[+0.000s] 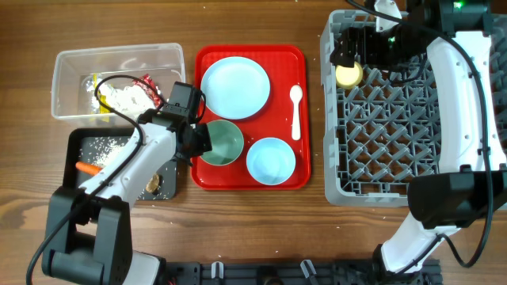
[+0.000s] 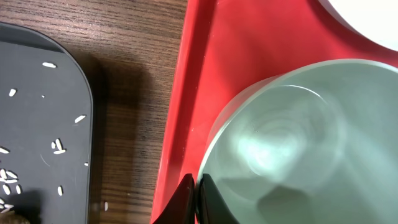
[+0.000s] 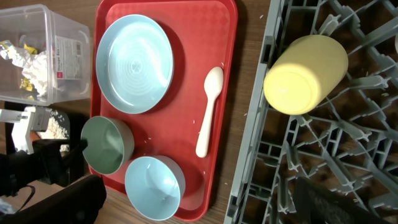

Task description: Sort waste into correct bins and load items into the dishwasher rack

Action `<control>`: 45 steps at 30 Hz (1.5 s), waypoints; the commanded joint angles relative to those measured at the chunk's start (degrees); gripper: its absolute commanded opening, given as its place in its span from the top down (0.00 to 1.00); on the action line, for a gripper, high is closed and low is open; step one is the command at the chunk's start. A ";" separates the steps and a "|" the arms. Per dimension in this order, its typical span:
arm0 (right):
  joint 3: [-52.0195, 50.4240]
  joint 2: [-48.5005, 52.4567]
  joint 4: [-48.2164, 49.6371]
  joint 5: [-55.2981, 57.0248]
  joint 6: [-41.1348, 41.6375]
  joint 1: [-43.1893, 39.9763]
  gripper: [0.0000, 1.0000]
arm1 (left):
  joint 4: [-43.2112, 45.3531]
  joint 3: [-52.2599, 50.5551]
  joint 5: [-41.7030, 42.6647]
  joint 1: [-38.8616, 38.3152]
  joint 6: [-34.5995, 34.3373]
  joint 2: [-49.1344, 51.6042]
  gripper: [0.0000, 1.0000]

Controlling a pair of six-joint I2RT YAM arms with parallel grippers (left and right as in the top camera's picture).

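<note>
My left gripper (image 1: 200, 141) (image 2: 196, 199) is shut on the near-left rim of a pale green bowl (image 1: 223, 142) (image 2: 298, 143), one finger inside and one outside. That bowl stands on the red tray (image 1: 301, 178) beside a light blue bowl (image 1: 271, 160), a light blue plate (image 1: 235, 87) and a white spoon (image 1: 295, 111). My right gripper (image 1: 346, 49) (image 3: 199, 186) hangs open over the far-left corner of the grey dishwasher rack (image 1: 388, 134). A yellow cup (image 1: 348, 74) (image 3: 305, 73) lies in the rack below it. The pink cup is out of view.
The clear bin (image 1: 71, 63) at the far left holds white tissue (image 1: 127, 96) and red and yellow wrappers. The black bin (image 1: 79, 142) in front of it holds rice grains (image 1: 107, 146), a carrot (image 1: 87, 168) and a brown lump (image 1: 153, 184). My left arm reaches over the black bin.
</note>
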 commanded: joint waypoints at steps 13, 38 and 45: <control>-0.24 0.44 -0.24 0.59 0.09 0.24 0.01 | -1.46 2.40 0.50 0.48 -0.13 -12.02 0.96; -0.24 0.44 -1.18 -0.70 -2.80 13.27 0.35 | 12.83 4.39 18.05 -1.99 -2.73 -18.32 0.96; -0.37 0.46 0.96 1.73 -2.75 19.15 0.35 | 12.81 4.39 17.88 -2.08 -2.73 -18.32 0.96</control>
